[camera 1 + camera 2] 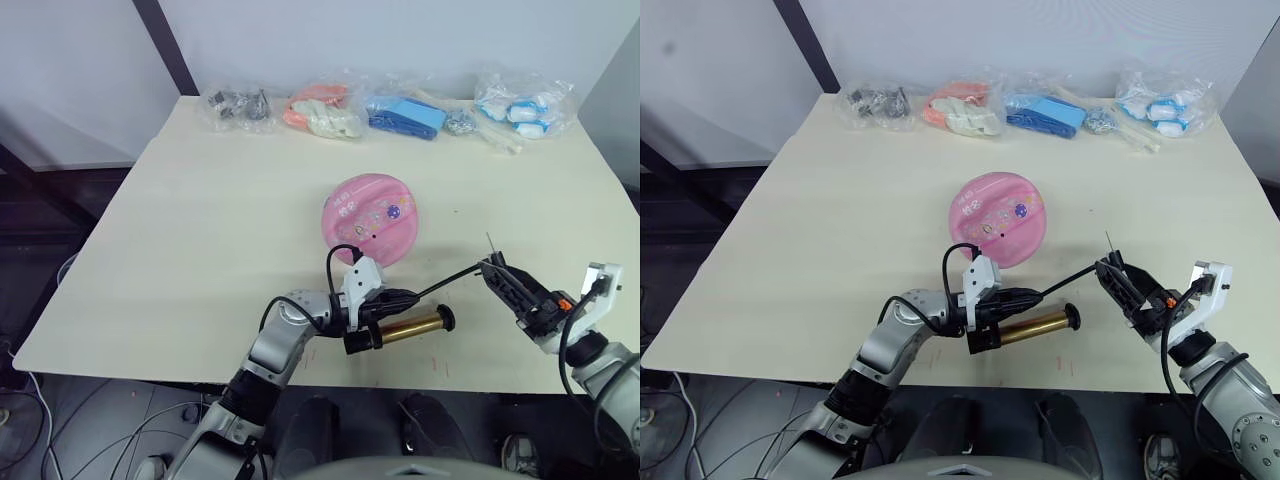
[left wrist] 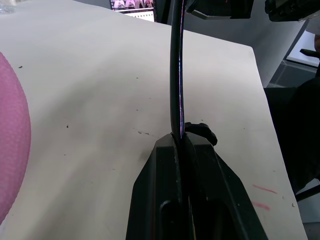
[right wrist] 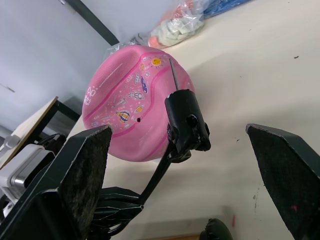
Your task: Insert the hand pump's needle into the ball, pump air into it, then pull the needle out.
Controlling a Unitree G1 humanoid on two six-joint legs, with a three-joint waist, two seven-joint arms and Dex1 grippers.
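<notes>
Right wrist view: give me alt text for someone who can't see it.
The needle sticks out of its black fitting on the pump's hose, in the wide gap between the right gripper's two open fingers, short of the pink ball on the pale table. The ball's small dark valve hole faces the camera, and bagged items lie behind.

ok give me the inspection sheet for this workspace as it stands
surface: pale table, a few small marks near the front edge
job's things: pink ball at mid-table; hand pump near the front edge; needle outside the ball, pointing up
clutter: five plastic bags of small items along the far edge
grippers: left end effector shut on the pump's hose; right end effector open, needle fitting between its fingers
cables: black cable loop at the left wrist; loose cables on the floor
surroundings: grey wall, dark slanted post
</notes>
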